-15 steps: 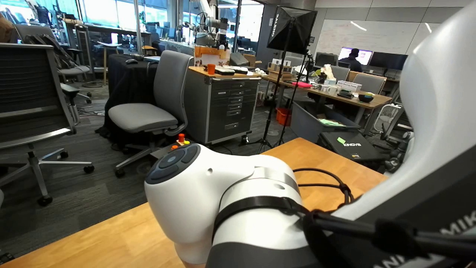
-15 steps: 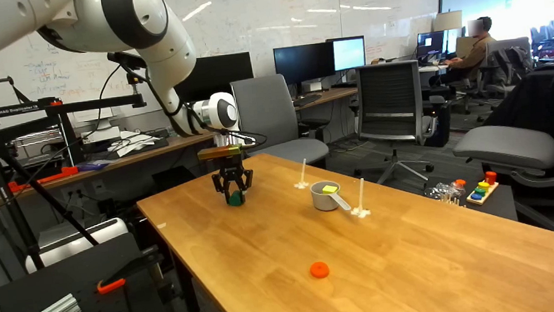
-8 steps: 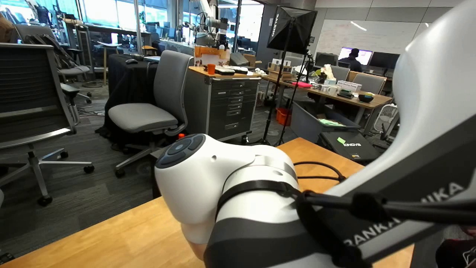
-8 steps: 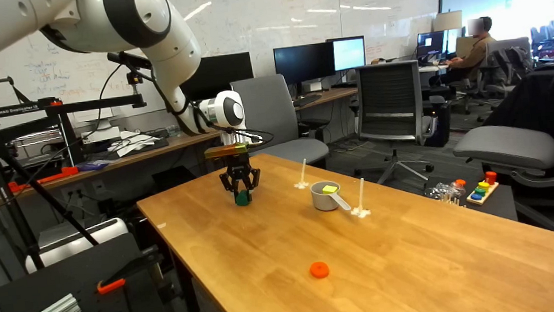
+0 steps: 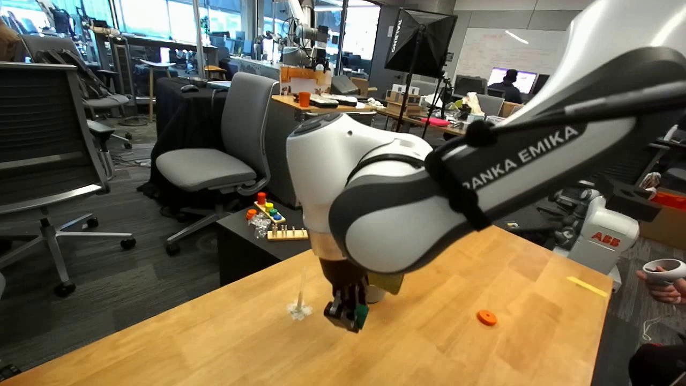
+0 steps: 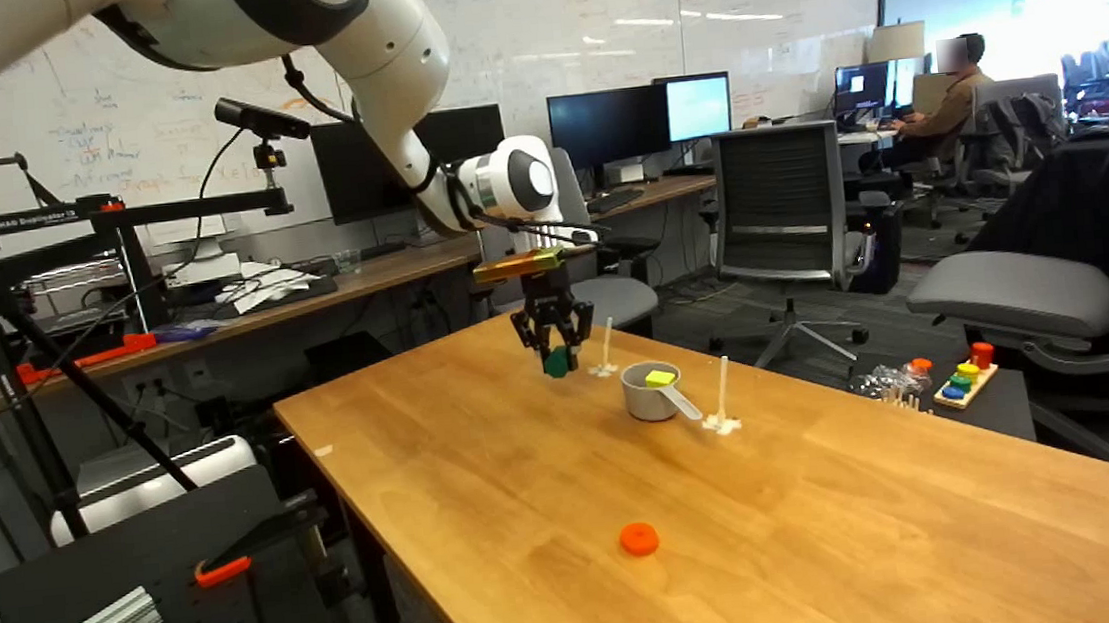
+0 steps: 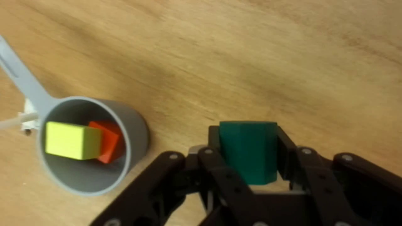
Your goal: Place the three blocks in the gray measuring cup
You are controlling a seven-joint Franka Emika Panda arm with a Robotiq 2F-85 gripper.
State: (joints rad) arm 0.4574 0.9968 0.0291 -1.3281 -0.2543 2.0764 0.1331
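Held between the finger pads of my gripper (image 7: pixel 248 145) is a dark green many-sided block (image 7: pixel 254 157); the jaws are shut on it and it hangs above the wooden table. To the left of it in the wrist view stands the gray measuring cup (image 7: pixel 135 133), its pale handle (image 7: pixel 26 77) pointing up and left. Inside the cup lie a yellow-green block (image 7: pixel 64 140) and a red-orange block (image 7: pixel 108 138), which is partly covered by the yellow one. In an exterior view the gripper (image 6: pixel 559 359) is to the left of the cup (image 6: pixel 645 406) and somewhat higher.
Thin upright sticks are taped to the table near the cup, a stick (image 6: pixel 608 347) behind it and a stick (image 6: pixel 724 387) beside its handle. An orange disc (image 6: pixel 639 539) lies on the table nearer that camera. A low side table carries a coloured peg toy (image 6: pixel 967 382).
The gripper has lifted off the table with the green block and moved toward the cup. The cup, the blocks in it and the orange disc have stayed put.
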